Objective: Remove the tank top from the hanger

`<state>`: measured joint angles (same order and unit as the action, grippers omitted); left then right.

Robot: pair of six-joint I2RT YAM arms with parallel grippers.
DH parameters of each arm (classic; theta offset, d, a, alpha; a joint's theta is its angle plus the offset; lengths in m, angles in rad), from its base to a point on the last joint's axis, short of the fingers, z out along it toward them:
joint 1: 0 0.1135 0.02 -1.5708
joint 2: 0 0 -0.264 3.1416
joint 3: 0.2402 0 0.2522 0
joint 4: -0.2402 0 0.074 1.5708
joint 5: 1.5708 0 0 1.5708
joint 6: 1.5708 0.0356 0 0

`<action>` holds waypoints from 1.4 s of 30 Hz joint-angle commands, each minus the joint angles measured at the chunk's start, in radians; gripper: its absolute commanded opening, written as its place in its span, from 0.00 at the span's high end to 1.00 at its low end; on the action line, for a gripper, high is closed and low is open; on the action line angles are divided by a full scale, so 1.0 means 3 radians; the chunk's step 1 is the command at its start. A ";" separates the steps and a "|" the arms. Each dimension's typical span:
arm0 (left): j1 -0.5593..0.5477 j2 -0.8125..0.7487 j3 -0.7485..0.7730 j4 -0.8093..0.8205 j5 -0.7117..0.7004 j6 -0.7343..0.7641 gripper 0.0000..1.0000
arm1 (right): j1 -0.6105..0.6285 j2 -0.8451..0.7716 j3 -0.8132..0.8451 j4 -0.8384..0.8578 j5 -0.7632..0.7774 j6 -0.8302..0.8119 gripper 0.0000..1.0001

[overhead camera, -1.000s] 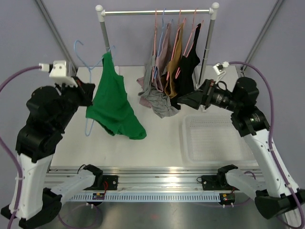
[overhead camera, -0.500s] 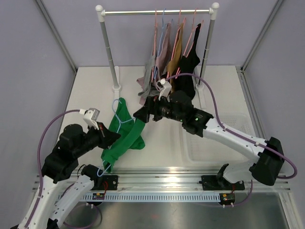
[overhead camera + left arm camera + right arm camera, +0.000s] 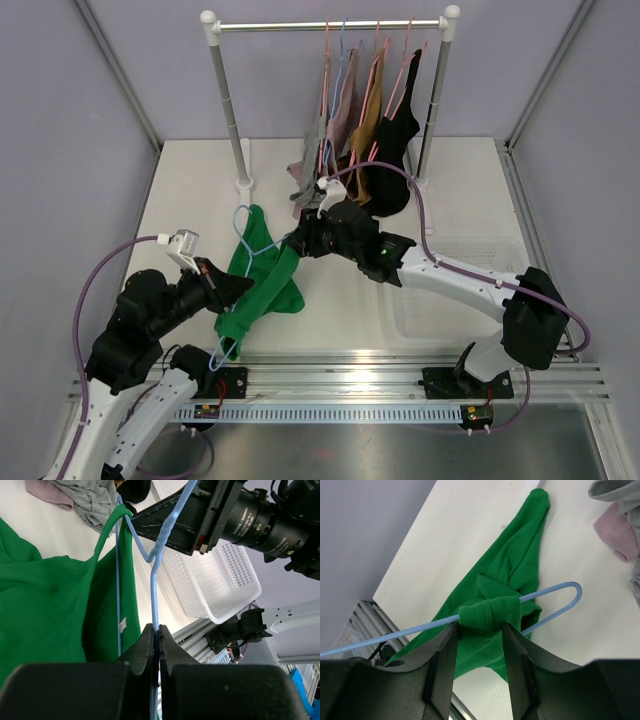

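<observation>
Left end effector (image 3: 232, 288) grips the blue hanger (image 3: 243, 216), which is held up with the green tank top (image 3: 262, 290) above the desk (image 3: 190, 190), the right end effector (image 3: 293, 240) at its upper end and the crowded rack (image 3: 330, 25) behind; from the left wrist, shut fingers (image 3: 147, 645) pinch the wire, with the basket (image 3: 225, 587) beyond; from the right wrist, half-parted jaws flank the bunched strap (image 3: 490, 614), and whether it is gripped I cannot tell; unstrapping seems in hand; next, pinch and draw the strap off the rounded end, toward bare desk.

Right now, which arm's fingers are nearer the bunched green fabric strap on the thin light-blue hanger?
Right. The right fingers straddle the bunched green fabric strap, one either side; the left fingers pinch the thin light-blue hanger farther along its wire.
</observation>
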<state>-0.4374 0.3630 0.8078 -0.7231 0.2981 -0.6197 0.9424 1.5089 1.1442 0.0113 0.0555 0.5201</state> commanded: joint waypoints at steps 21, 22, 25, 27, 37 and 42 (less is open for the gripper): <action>-0.0015 0.0227 0.0630 -0.0289 0.0371 0.0593 1.00 | -0.0630 0.0155 0.0174 -0.0569 0.0940 -0.0348 1.00; -0.0010 0.0222 0.0666 -0.0284 0.0437 0.0618 1.00 | -0.0661 0.0135 0.0159 -0.0579 0.0930 -0.0348 1.00; -0.0010 0.0196 0.0769 -0.0203 0.0484 0.0634 1.00 | -0.0748 0.0094 0.0144 -0.0666 0.0787 -0.0312 1.00; -0.0010 0.0161 0.0779 0.0016 0.0423 0.0583 1.00 | -0.0748 -0.0018 0.0062 -0.0641 0.0563 -0.0322 1.00; -0.0010 0.0088 0.0192 0.2638 0.0111 0.0250 1.00 | -0.0748 -0.1454 -0.0240 -0.0441 -0.1660 -0.0139 1.00; -0.0015 0.0742 0.0329 0.3616 -0.0088 0.0506 1.00 | -0.0738 -0.1696 -0.0015 -0.0876 -0.2326 -0.0123 1.00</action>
<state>-0.4377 0.4904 0.8753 0.0212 0.3286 -0.5121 0.7254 1.0176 1.0962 -0.1844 -0.4263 0.4690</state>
